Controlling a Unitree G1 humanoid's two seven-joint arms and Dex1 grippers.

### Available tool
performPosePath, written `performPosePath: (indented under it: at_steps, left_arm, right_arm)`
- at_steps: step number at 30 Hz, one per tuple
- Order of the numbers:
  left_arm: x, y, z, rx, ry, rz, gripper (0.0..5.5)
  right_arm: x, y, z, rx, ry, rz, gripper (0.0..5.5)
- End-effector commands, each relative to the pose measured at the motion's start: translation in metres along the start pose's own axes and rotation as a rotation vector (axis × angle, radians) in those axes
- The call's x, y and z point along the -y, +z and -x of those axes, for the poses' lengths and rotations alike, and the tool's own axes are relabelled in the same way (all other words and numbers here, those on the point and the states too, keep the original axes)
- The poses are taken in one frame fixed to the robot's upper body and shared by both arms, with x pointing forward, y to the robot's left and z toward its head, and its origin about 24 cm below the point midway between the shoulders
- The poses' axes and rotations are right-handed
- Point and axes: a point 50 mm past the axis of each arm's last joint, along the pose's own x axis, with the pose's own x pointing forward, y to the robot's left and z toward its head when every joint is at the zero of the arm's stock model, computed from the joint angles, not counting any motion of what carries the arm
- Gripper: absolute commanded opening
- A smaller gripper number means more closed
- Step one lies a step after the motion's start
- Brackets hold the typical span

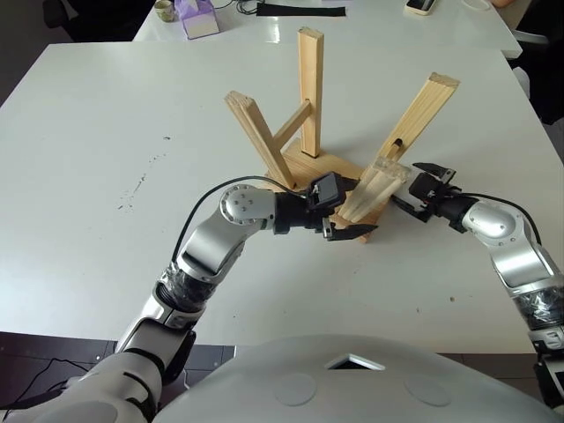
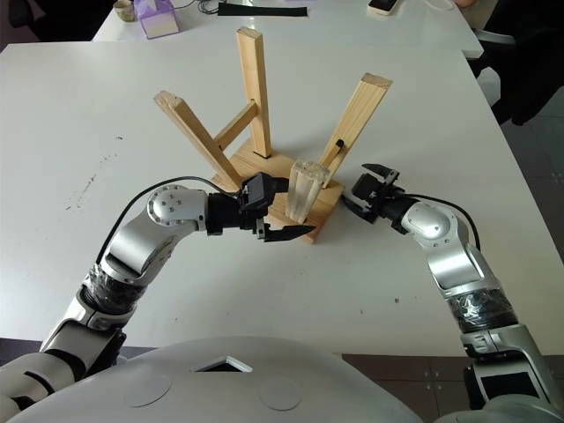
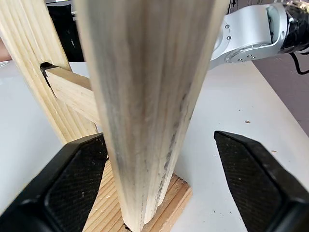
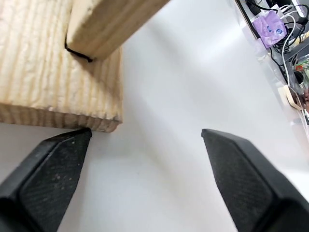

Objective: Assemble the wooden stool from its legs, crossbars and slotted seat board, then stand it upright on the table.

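The wooden stool stands upside down mid-table, its seat board (image 1: pixel 308 164) flat and its legs pointing up. A crossbar (image 1: pixel 293 123) joins the leaning left leg (image 1: pixel 256 132) to the upright back leg (image 1: pixel 310 88). The right leg (image 1: pixel 419 119) leans outward. My left gripper (image 1: pixel 357 211) is open around the front leg (image 2: pixel 304 187), with its fingers (image 3: pixel 77 188) on both sides of the wood (image 3: pixel 149 96). My right gripper (image 2: pixel 366 189) is open at the board's right corner (image 4: pixel 53 72), low over the table and holding nothing.
A purple box (image 1: pixel 198 18), a cup (image 1: pixel 164 10) and a black strip (image 1: pixel 300 11) sit on the far table beyond the gap. The white table (image 1: pixel 106 132) has wide free room to the left and in front.
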Motion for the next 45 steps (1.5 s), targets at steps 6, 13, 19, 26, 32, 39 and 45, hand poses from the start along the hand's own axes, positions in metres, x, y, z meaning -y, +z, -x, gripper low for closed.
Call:
performPosePath:
  at_steps: [6, 13, 19, 26, 32, 39, 45]
  left_arm:
    - [-0.009, -0.043, 0.11, -0.324, 0.131, -0.006, 3.9]
    - [-0.082, -0.07, 0.166, -0.436, 0.605, -0.01, 3.72]
    - [-0.108, -0.113, 0.141, -0.55, 0.7, -0.179, 3.01]
    - [-0.083, -0.149, 0.147, -0.708, 0.515, -0.397, 3.01]
    - [-0.036, -0.126, 0.095, -0.365, 0.211, -0.277, 3.01]
    - [-0.012, -0.104, 0.107, -0.296, 0.192, -0.088, 3.01]
    - [-0.04, -0.093, 0.149, -0.335, 0.433, 0.008, 3.01]
  right_arm:
    - [-0.028, -0.032, 0.01, -0.133, 0.011, -0.053, 4.22]
    - [-0.044, -0.011, 0.051, -0.036, -0.046, -0.244, 4.22]
    - [-0.042, 0.004, 0.046, -0.001, 0.028, -0.278, 3.53]
    - [-0.086, 0.02, 0.03, 0.039, 0.196, -0.308, 3.53]
    - [-0.101, 0.023, 0.032, 0.041, 0.213, -0.33, 3.53]
    - [-0.093, 0.014, 0.037, 0.015, 0.196, -0.308, 3.53]
    - [-0.083, -0.004, 0.049, -0.047, 0.163, -0.279, 3.53]
